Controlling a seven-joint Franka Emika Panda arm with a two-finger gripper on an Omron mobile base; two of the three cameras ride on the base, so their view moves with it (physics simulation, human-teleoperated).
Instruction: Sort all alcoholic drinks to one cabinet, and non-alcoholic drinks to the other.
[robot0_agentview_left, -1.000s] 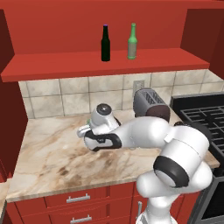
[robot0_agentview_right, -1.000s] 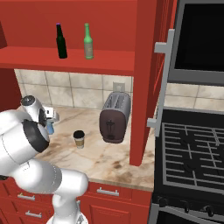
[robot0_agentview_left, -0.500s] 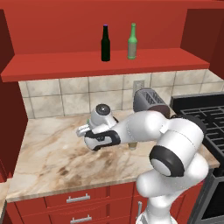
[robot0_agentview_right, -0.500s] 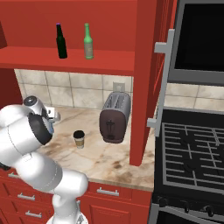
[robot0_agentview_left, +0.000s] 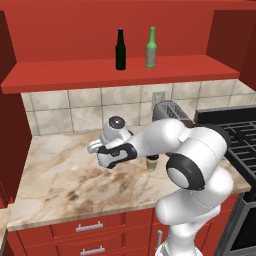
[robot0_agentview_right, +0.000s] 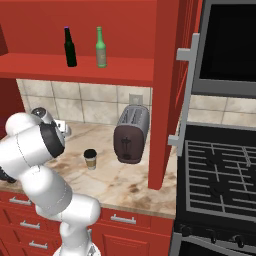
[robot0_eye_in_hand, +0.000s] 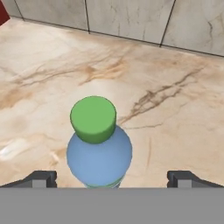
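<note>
The translucent blue plastic bottle with a green cap stands upright on the marbled beige surface, between the tips of the tool, whose jaws stand wide, clear of it on both sides. Bare surface runs from the bottle to the tiled back wall. The short tan paper cup with a dark lid stands near the dark toaster. The near-black glass bottle and green glass bottle stand side by side on the red shelf.
</note>
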